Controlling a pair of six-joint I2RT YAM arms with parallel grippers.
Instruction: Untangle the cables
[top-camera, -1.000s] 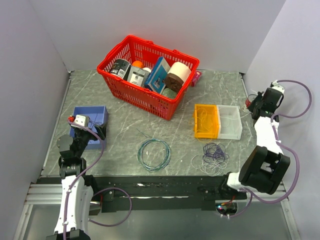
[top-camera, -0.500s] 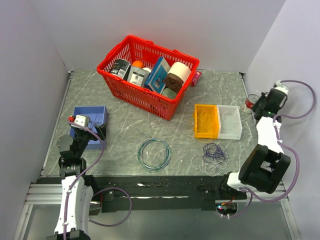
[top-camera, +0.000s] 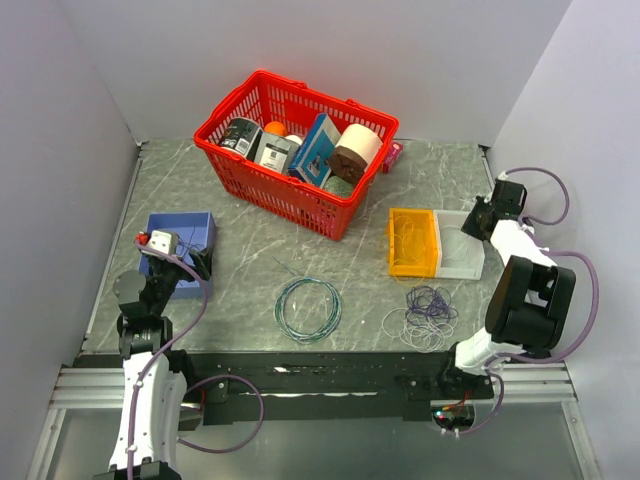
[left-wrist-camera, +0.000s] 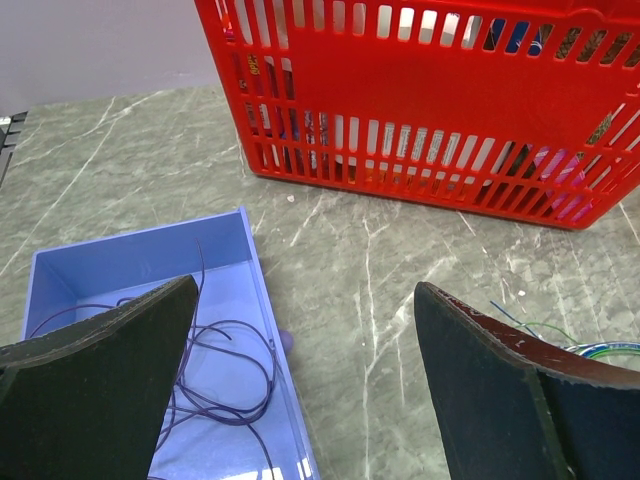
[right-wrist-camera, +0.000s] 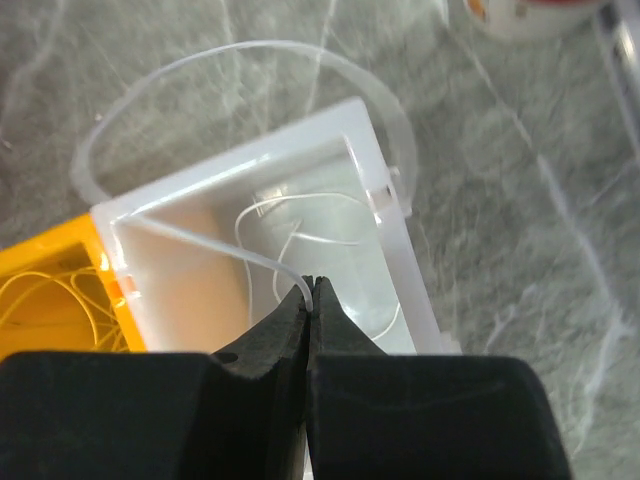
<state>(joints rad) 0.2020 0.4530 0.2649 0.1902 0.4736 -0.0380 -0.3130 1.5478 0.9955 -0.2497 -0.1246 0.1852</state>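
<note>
My right gripper (right-wrist-camera: 311, 290) is shut on a thin white cable (right-wrist-camera: 250, 48), which arcs out over the table beyond a white bin (right-wrist-camera: 397, 250) and back. In the top view this gripper (top-camera: 487, 222) hangs over the bin's right edge. More white cable lies inside the bin. A tangle of purple cable (top-camera: 430, 300) and white cable (top-camera: 408, 328) lies on the table in front of the bins. My left gripper (left-wrist-camera: 305, 290) is open and empty over the right rim of a blue bin (left-wrist-camera: 262, 285) that holds a purple cable (left-wrist-camera: 225, 385).
A yellow bin (top-camera: 413, 213) with yellowish cable adjoins the white bin. A teal-green cable ring (top-camera: 308, 308) lies mid-table. A red basket (top-camera: 262, 75) full of items stands at the back. A small red-and-white container (right-wrist-camera: 515, 12) stands near the right table edge.
My right arm has swung in from the far right edge to the white bin, carrying the white cable. The left arm has not moved.
</note>
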